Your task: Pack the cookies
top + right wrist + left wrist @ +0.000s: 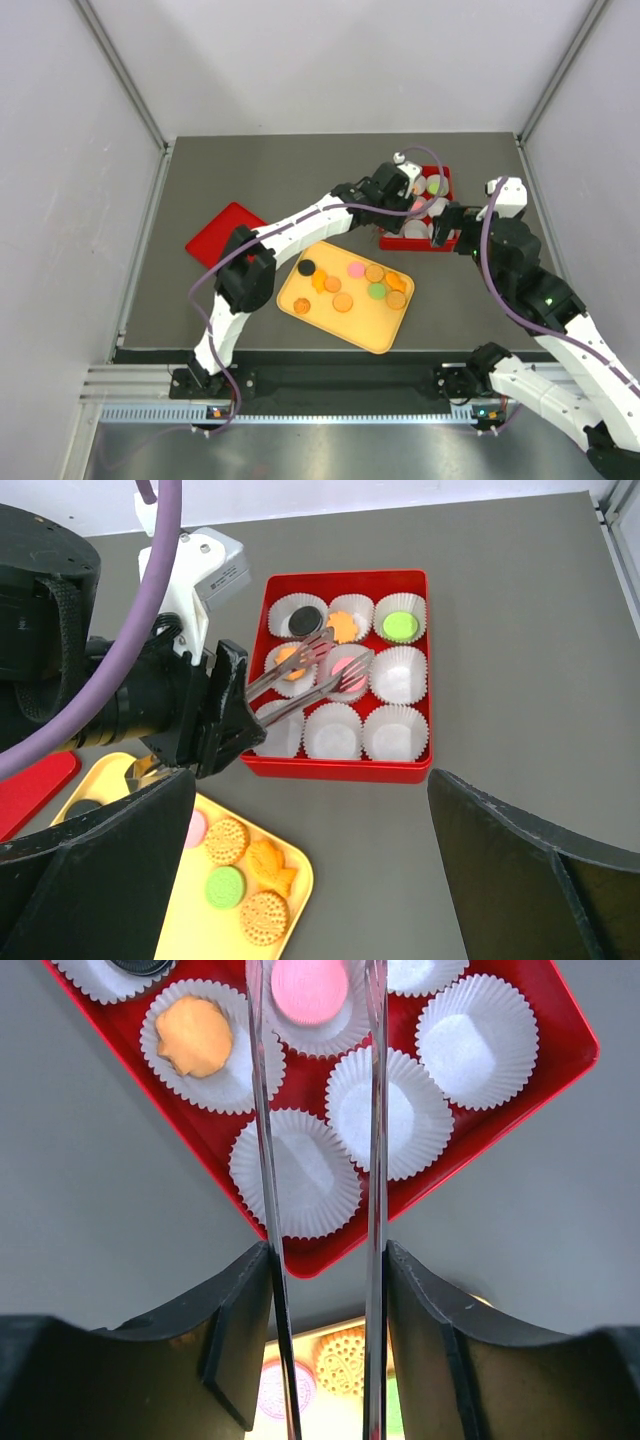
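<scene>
Nearest the arm bases, a yellow tray [380, 343] lies on the dark worktop [250, 170]. It carries loose cookies [343, 301]: several orange ones, a black one [306, 267], a pink one [355, 269] and a green one [377, 290]. To the left of the tray and a little farther back lies a flat red lid [225, 233].

Beyond the tray, toward the right, stands a red box [340, 768] filled with white paper cups [333, 732]. In its far row sit a black cookie [303, 621], an orange one [343, 627] and a green one [400, 627]. The middle row holds another orange one [195, 1035] and a pink cookie [310, 988].

The left hand [328, 1260] reaches over the box, its fingers pressed against a pair of tongs [375, 1160]. The tips of the tongs stand slightly apart on either side of the pink cookie in its cup. Whether they touch it cannot be told.

The right hand [312, 810] hangs just beside the box on its near right side, spread wide with nothing between its fingers.
</scene>
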`<state>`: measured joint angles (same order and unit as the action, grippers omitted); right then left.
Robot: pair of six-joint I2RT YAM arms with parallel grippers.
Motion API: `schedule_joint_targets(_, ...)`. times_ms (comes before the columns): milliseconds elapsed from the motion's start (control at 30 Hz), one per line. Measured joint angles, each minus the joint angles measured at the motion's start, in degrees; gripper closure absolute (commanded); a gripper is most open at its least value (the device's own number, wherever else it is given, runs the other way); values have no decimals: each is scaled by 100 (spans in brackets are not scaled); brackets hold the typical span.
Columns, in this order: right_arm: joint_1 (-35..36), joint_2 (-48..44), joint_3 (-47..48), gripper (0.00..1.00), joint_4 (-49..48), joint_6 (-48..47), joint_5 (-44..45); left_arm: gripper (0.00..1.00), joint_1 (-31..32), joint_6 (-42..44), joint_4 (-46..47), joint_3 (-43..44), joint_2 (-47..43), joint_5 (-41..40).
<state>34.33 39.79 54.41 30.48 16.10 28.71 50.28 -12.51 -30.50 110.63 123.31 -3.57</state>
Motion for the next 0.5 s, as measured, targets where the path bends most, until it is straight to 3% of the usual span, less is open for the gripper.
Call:
schedule_joint_targets(133,0,0,0,0,17,0,-2,45,-2,2,2,33,4,13)
schedule_joint_targets(267,0,0,2,0,48,0,-2,51,-7,7,9,105,4,13)
schedule_joint_targets(500,0,107,42,0,63,0,-4,50,-11,17,48,-111,-203,13)
